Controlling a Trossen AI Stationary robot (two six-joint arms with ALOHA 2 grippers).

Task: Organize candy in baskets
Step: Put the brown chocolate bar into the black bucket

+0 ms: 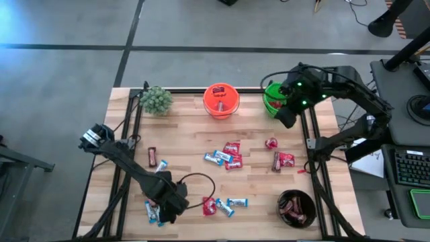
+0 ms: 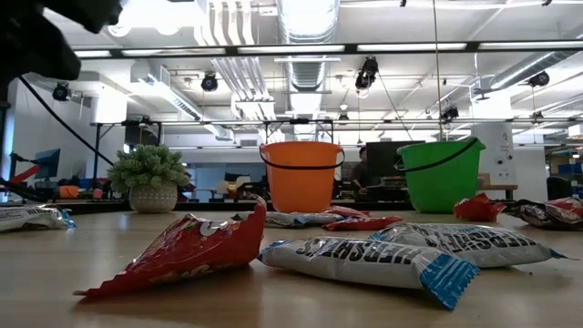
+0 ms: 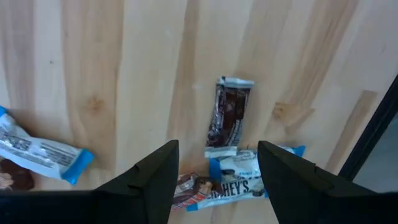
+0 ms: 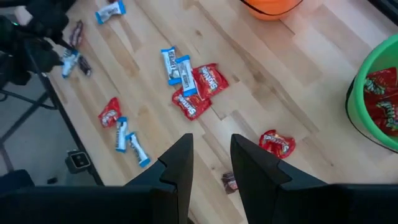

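A brown-wrapped candy bar [image 3: 227,113] is seen lying lengthwise between the left gripper [image 3: 214,180]'s spread, empty fingers. Three baskets are counted: orange pail [image 1: 221,99], green pail [image 1: 273,99], black bowl [image 1: 297,208]. The right gripper [image 4: 211,163], parted and empty, is held beside the green pail.

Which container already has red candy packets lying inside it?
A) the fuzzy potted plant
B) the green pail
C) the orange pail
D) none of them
B: the right wrist view looks down into the green pail and shows red packets lying inside it.
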